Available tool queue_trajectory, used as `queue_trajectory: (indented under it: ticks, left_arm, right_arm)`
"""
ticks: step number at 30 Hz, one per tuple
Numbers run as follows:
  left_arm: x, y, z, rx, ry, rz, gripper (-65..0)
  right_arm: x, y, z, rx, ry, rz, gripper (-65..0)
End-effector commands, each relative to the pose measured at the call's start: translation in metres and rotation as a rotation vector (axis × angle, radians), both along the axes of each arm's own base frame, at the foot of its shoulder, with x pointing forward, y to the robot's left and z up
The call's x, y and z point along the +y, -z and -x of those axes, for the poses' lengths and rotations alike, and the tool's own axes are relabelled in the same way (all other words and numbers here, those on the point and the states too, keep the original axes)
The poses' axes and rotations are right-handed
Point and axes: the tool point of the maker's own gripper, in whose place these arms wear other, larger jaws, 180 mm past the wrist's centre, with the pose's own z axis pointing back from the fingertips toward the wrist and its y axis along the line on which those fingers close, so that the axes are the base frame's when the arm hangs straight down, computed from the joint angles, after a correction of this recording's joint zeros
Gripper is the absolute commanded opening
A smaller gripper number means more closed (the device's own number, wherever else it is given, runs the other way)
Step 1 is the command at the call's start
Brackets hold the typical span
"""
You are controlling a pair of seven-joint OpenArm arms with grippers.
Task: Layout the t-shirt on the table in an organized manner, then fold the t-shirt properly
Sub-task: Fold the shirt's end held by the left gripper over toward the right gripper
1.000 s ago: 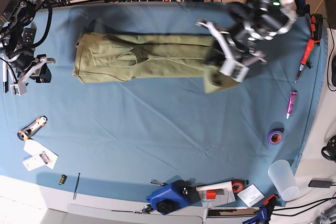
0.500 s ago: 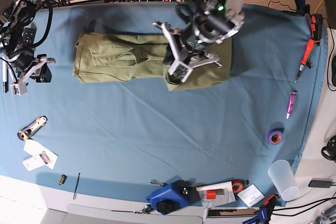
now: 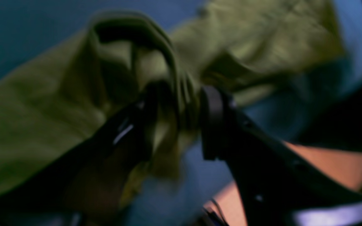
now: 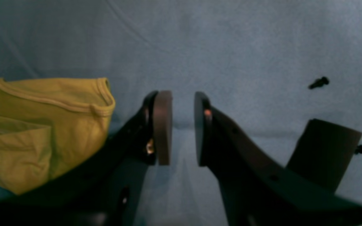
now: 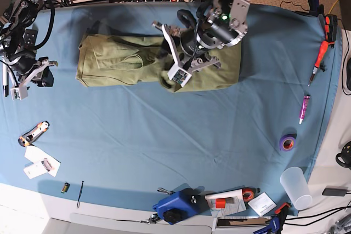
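The t-shirt [image 5: 137,61] lies on the far half of the worktop [image 5: 164,146], folded into a long olive band. Its right end is doubled over toward the middle. The left tool [image 5: 174,53] is above this doubled part; in the left wrist view a bunch of the cloth [image 3: 174,103] sits between the two pads, but this view is blurred, and I cannot tell if the pads press it or are apart from it. The right tool [image 4: 182,125] is at the other side of the worktop, just beside the collar end of the shirt. Its pads are parted with only blue cloth between them, holding nothing.

Around the shirt are small things, all well apart from it: a purple tape roll [image 5: 287,143], a pink marker [image 5: 303,108], a red-handled tool [image 5: 319,58], a utility knife [image 5: 33,133] and paper cards [image 5: 41,161]. A clear plastic cup [image 5: 295,188] lies on its side at the near right corner, apparently empty. A blue device [image 5: 178,205] lies at the near edge.
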Motion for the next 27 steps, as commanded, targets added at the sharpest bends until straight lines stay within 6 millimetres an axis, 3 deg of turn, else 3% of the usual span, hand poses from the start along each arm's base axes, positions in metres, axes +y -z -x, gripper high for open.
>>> queue_trajectory:
  ticks: [1, 4, 6, 13, 23, 25, 27]
  left_arm:
    - [-0.006, -0.030, -0.006, -0.068, -0.003, 0.073, -40.3]
    - [0.003, -0.070, -0.006, -0.192, -0.028, 0.112, -40.3]
    - [0.015, -0.081, -0.009, -0.252, -0.082, 0.092, -40.5]
    - [0.075, -0.028, -0.023, -0.222, -0.233, -0.222, -41.0]
    - [0.122, -0.010, -0.021, -0.192, -0.316, -0.465, -41.0]
    - [0.127, -0.009, -0.021, -0.200, -0.326, -0.491, -41.0]
    - [0.128, -0.008, -0.019, -0.194, -0.327, -0.499, -40.9]
  right_arm:
    - [-0.006, -0.017, -0.008, -0.056, -0.002, 0.020, -51.6]
    - [-0.005, -0.018, -0.008, -0.056, -0.003, 0.019, -51.6]
    - [-0.005, -0.017, -0.008, -0.055, -0.002, 0.019, -51.6]
    - [-0.006, -0.018, -0.008, -0.054, -0.003, 0.022, -51.6]
    - [0.008, -0.028, -0.013, -0.105, -0.049, -0.051, -51.6]
    - [0.011, -0.023, -0.009, -0.068, -0.060, -0.066, -47.0]
    - [0.010, -0.017, -0.003, -0.018, -0.063, -0.058, -35.9]
